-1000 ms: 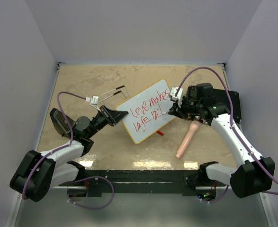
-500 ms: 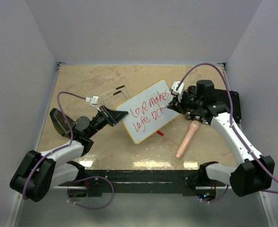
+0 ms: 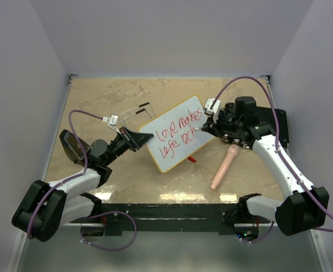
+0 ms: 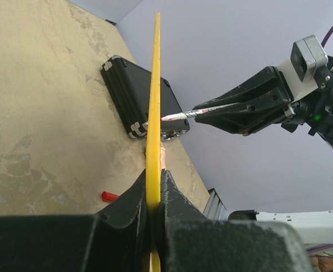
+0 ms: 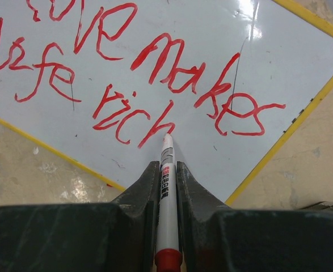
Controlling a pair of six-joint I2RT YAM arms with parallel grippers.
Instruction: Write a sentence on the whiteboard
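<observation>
Whiteboard stands tilted at mid-frame of the top view, the left jaws clenched on its yellow rim. The right jaws grasp the marker, its tip at the last word of the sentence. Too firm a push could twist the board in that thin edge grip, or smear wet ink.

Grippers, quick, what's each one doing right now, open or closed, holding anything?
Left gripper: closed, clamping the whiteboard by its edge.
Right gripper: closed, holding a marker, tip at the whiteboard.
</observation>
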